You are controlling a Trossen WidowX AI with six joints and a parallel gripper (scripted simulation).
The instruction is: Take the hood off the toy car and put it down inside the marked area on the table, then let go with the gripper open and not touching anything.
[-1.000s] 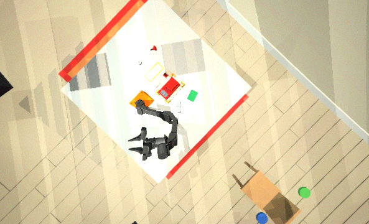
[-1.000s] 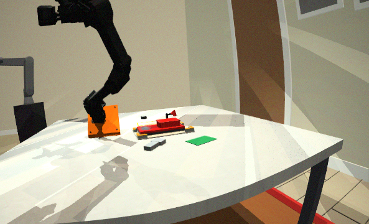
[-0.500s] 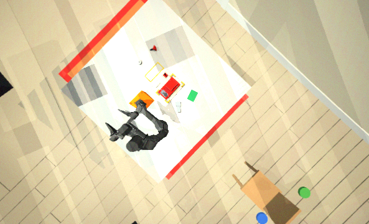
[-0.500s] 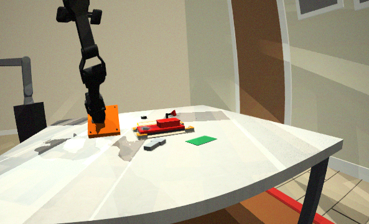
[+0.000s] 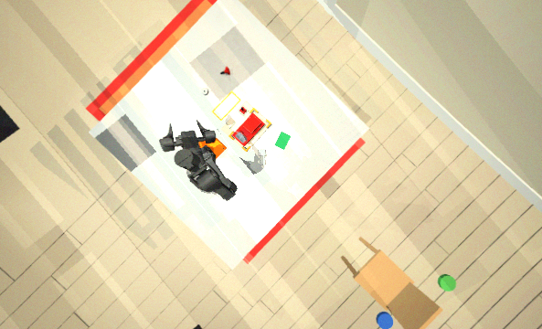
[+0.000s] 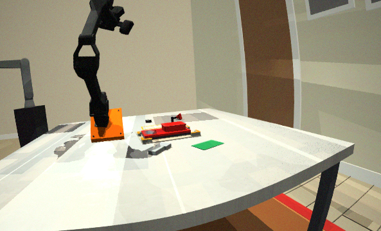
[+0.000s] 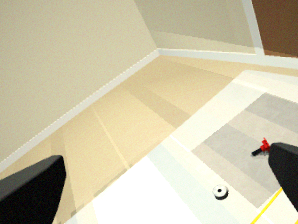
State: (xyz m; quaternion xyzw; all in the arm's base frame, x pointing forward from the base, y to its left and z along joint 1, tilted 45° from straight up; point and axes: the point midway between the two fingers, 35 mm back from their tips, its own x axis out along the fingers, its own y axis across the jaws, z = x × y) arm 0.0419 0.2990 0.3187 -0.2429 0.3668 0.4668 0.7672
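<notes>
The red toy car (image 5: pixel 244 136) (image 6: pixel 155 133) sits on the table in a pale frame with yellow corners. A raised red box (image 5: pixel 254 122) (image 6: pixel 174 127) is on top of it; I cannot tell for certain which part is the hood. A yellow outlined rectangle (image 5: pixel 222 101) (image 7: pixel 266 206) marks an area on the table beside the car, with nothing inside it. My gripper (image 5: pixel 184 123) (image 7: pixel 170 160) is open and empty, its fingers wide apart, high above the table. It is well away from the car; its fingertips are not clear in the exterior view.
A small red piece (image 5: pixel 242 110) lies between car and rectangle. Beyond are a round white-topped piece (image 5: pixel 205 91) (image 7: pixel 220 192) and a red-and-black piece (image 5: pixel 226 71) (image 6: pixel 179 117) (image 7: pixel 265 145). A grey piece (image 6: pixel 159 148) and a green card (image 5: pixel 282 140) (image 6: pixel 207 144) lie near the car.
</notes>
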